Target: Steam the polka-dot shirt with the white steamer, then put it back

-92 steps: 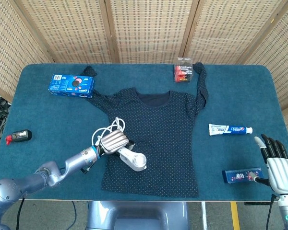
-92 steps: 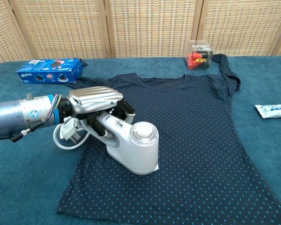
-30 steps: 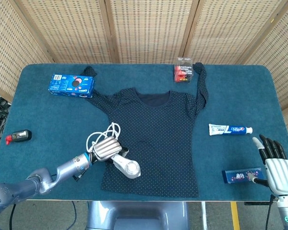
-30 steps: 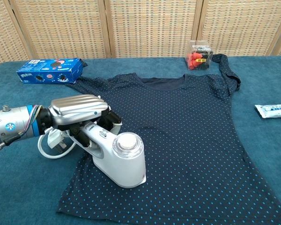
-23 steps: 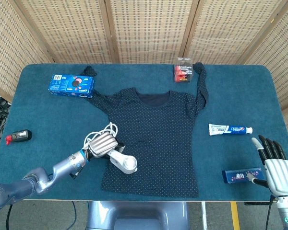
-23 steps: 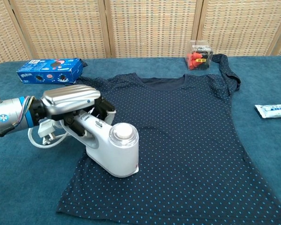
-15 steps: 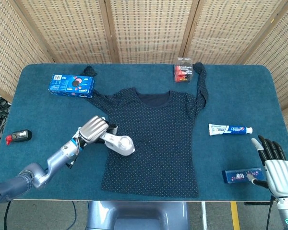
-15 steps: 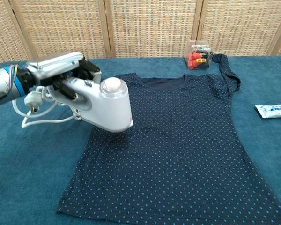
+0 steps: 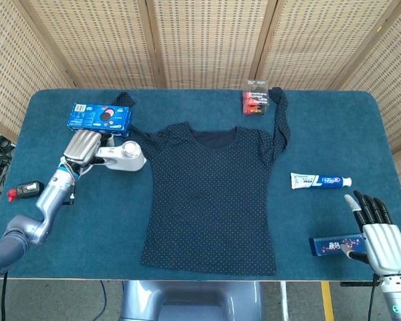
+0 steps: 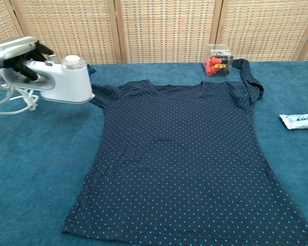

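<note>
Gripping the white steamer (image 9: 123, 156) by its handle, left robot hand (image 9: 81, 146) hovers beside the polka-dot shirt (image 9: 214, 194); right robot hand (image 9: 375, 234) sits open, empty.

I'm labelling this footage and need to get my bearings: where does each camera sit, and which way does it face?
Head view: high above the near edge, looking down on the whole table; shows the left robot hand holding the white steamer, and the right robot hand, fingers apart.
Chest view: low, facing across the polka-dot shirt toward the wicker screen; only the left robot hand shows.
Shared: shirt, steamer, left robot hand, toothpaste.
</note>
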